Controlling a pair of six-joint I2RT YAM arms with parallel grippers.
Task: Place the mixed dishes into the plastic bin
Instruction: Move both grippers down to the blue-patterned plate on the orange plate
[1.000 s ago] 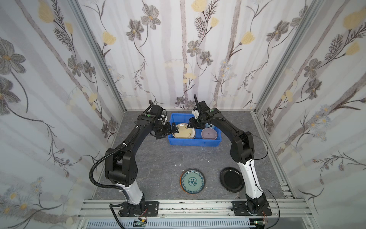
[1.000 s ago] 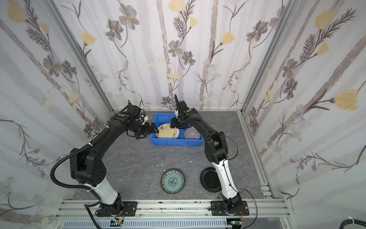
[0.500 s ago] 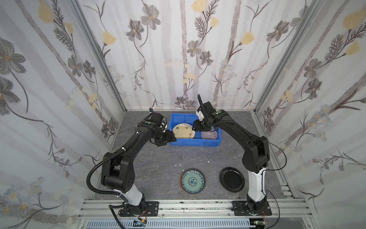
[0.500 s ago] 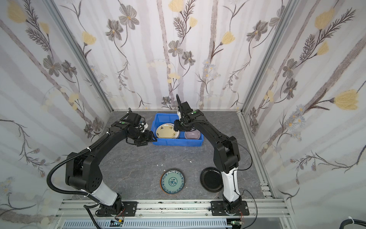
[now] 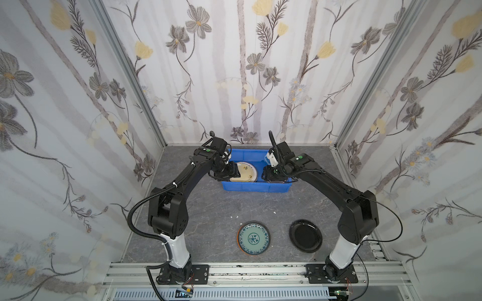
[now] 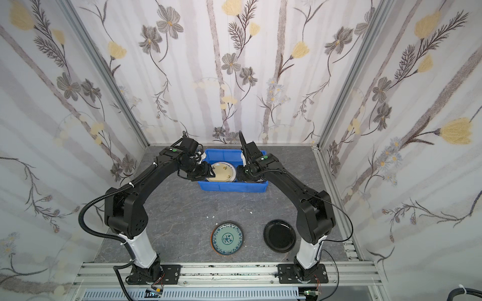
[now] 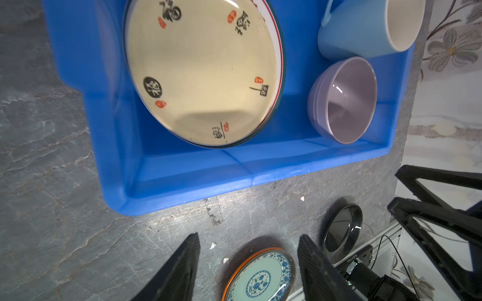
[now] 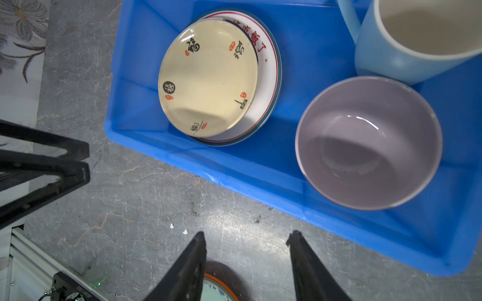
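Observation:
The plastic bin [image 5: 255,187] [image 6: 232,186] stands at the back of the table. In it a cream plate [image 7: 200,70] [image 8: 208,78] lies on a white plate with a lettered rim [image 8: 268,78]. Beside them are a lilac bowl [image 7: 344,101] [image 8: 367,140] and a light blue mug [image 7: 360,28] [image 8: 417,39]. A teal-patterned plate [image 5: 253,237] [image 6: 227,237] [image 7: 260,278] with an orange edge and a glossy black plate [image 5: 305,235] [image 6: 279,235] [image 7: 341,229] lie near the front. My left gripper [image 5: 229,172] [image 7: 247,235] hovers open at the bin's left end. My right gripper [image 5: 271,176] [image 8: 247,232] hovers open over its right half. Neither holds anything.
Flowered walls close in the left, back and right sides. An aluminium rail [image 5: 247,271] carrying both arm bases runs along the front edge. Small white chips [image 5: 234,216] lie on the grey table between the bin and the two front plates.
Both grippers' jaws have narrowed. The left gripper has shifted from beside the bin to its left end. The right gripper has drawn toward the bin's front right.

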